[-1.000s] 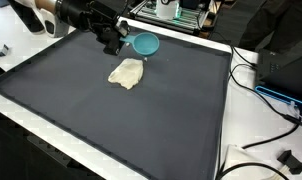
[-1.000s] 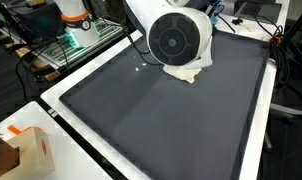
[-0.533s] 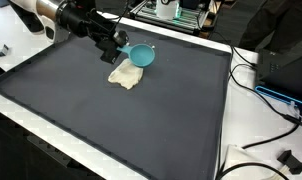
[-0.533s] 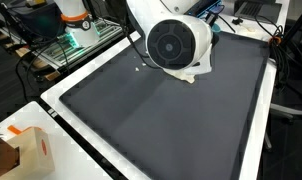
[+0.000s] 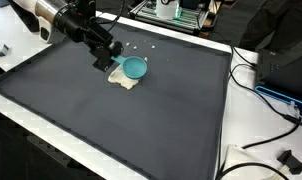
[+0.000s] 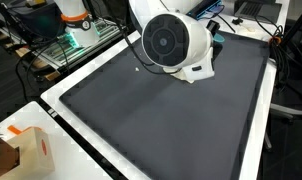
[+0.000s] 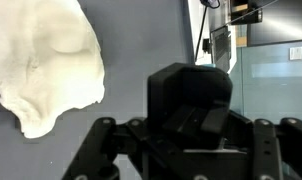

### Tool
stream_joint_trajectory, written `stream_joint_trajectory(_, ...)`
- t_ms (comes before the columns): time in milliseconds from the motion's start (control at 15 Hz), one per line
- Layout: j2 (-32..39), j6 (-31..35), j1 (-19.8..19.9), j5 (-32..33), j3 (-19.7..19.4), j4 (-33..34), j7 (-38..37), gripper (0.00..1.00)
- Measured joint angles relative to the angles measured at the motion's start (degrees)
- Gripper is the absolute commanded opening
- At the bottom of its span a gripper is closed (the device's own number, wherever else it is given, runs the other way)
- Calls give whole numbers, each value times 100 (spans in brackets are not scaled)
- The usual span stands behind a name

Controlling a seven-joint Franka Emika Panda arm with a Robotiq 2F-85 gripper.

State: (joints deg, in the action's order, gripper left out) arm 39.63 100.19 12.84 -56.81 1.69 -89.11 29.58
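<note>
In an exterior view the gripper (image 5: 114, 65) holds a teal scoop (image 5: 136, 68) well above and to one side of the white dough (image 5: 120, 79) on the dark table (image 5: 141, 125) — fingers pinched on its handle, as far as we can tell. In an exterior view the arm's round housing (image 6: 169, 42) hides most of the scoop; only a teal edge and a dough corner show. The wrist view gives us the dough beside the gripper's body, no scoop. We judge the scoop is being brought toward the dough; next calls for gentle lowering — then opening.
</note>
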Motion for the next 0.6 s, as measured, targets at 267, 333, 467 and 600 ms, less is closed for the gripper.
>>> stream_joint_trajectory(267,-47,377,-1,0,-1,-110,21,19)
stream_joint_trajectory(333,-60,455,0,0,-2,-146,21,19)
stream_joint_trajectory(467,-92,604,0,0,-4,-221,21,19)
stream_joint_trajectory(600,-127,717,2,0,-10,-308,21,19)
